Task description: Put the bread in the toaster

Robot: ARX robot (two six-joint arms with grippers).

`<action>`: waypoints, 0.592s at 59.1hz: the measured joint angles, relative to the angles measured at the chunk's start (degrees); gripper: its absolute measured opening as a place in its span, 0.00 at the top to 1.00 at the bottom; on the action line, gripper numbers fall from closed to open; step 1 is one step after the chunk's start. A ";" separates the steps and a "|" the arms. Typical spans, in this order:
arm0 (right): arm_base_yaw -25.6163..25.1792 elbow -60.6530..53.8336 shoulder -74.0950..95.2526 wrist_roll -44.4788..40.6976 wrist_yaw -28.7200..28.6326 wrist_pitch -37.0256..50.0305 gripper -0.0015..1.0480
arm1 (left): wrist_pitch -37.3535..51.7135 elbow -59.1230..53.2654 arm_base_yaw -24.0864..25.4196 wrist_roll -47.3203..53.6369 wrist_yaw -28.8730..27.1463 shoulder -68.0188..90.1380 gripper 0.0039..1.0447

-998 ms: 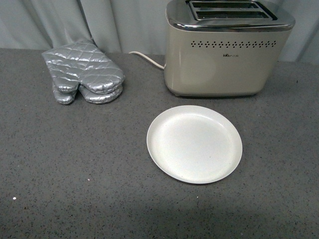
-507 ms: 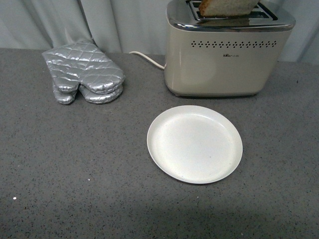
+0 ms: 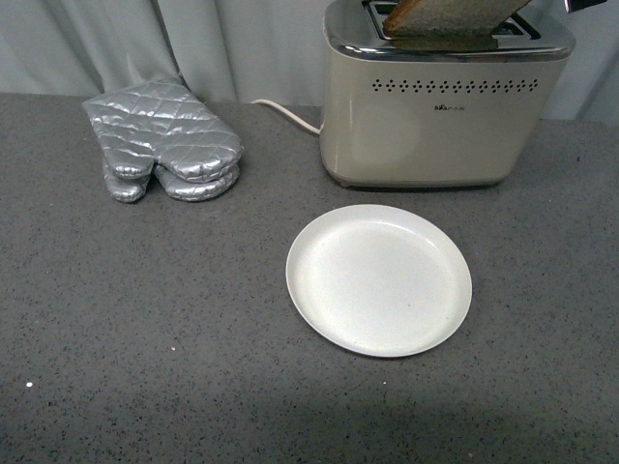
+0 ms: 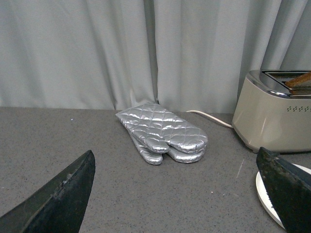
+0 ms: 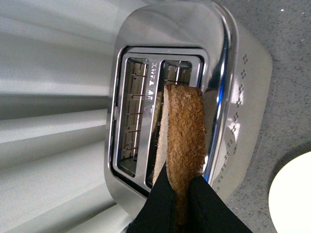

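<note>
Brown wholewheat bread slice (image 5: pixel 183 145) is hanging over the chrome top of the cream-beige two-slot toaster (image 3: pixel 440 116) at the desk's far edge, pinched by its crust in the right arm's black jaws (image 5: pixel 182 206). Its long axis is running along the nearer slot but tilted, the free end poised just over the opening. The left jaws (image 4: pixel 184 194) are standing wide apart, empty, well away from the silver quilted mitts (image 4: pixel 163 132). The round white plate (image 3: pixel 378 279) is lying bare mid-desk.
</note>
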 joint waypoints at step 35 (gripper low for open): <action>-1.33 -10.62 -13.75 -24.83 2.97 18.64 0.08 | -0.02 0.00 0.00 0.00 0.04 0.00 0.06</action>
